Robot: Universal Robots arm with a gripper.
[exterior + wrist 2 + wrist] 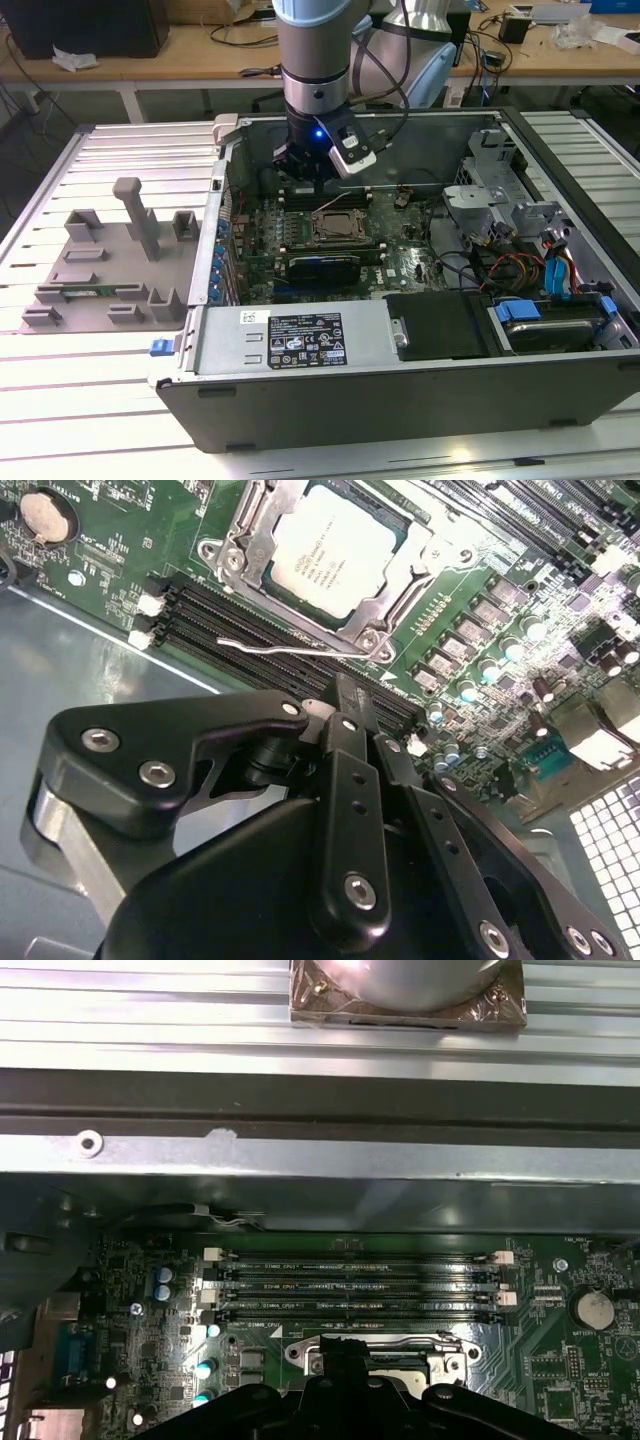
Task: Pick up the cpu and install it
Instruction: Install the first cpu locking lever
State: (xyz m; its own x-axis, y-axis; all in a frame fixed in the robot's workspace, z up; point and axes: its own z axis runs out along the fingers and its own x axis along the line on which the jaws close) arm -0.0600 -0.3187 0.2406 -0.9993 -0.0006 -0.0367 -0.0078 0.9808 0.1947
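The cpu (335, 560), a small square chip with a silvery-grey top, lies flat inside the metal-framed socket (300, 540) on the green circuit board (100, 540). A thin wire lever (290, 648) stretches along the socket's edge, between it and the rows of long black memory slots (250, 620). A round coin battery (45, 518) sits on the board well apart from the socket.

The black hand (345, 690) hangs just above the board, near the socket and over the memory slots. Its fingers are drawn together with nothing between them, and it does not touch the cpu. In the first wrist view the hand (330, 1355) sits over the socket edge, with the memory slots (350, 1285) and the grey wall of the case beyond.

In the exterior view the arm comes down from twelve o'clock and the hand (315, 185) hovers at the socket's (335, 228) twelve o'clock. The open computer case (300, 400) rests on a ribbed metal bench (100, 400). Coloured cables (520, 270) lie at the socket's three o'clock. Outside the case, at its nine o'clock, stands a grey tray (110, 260) of moulded holders.
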